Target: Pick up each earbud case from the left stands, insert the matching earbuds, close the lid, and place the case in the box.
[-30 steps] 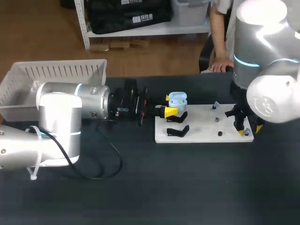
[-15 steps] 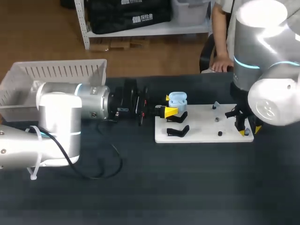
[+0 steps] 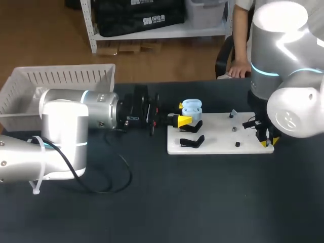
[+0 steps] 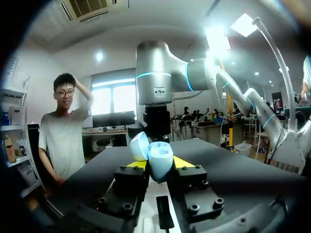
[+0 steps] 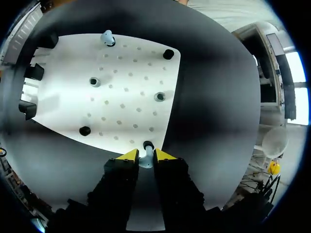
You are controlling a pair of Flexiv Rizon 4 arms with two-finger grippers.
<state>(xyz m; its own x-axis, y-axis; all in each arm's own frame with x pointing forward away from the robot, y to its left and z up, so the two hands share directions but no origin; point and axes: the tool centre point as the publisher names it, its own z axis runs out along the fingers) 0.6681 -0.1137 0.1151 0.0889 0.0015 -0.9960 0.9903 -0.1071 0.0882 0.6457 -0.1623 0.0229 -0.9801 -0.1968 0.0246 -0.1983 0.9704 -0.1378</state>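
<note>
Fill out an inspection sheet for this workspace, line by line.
Surface: dark table, with a white board on it.
Job's things: open earbud case at a board stand; earbud at the board's corner; basket at the far left.
Clutter: nothing seen.
Grippers: left gripper shut on the earbud case; right gripper shut on the earbud.
Cables: black cable looped on the table by the left arm.
Surroundings: a person's hand at the table's far edge.

Robot lab: L arm (image 3: 76, 109), R arm (image 3: 278, 50), pegboard (image 3: 217, 135).

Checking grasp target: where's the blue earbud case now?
Head view: blue earbud case sits at the white board's left end, between the left gripper's fingers.
</note>
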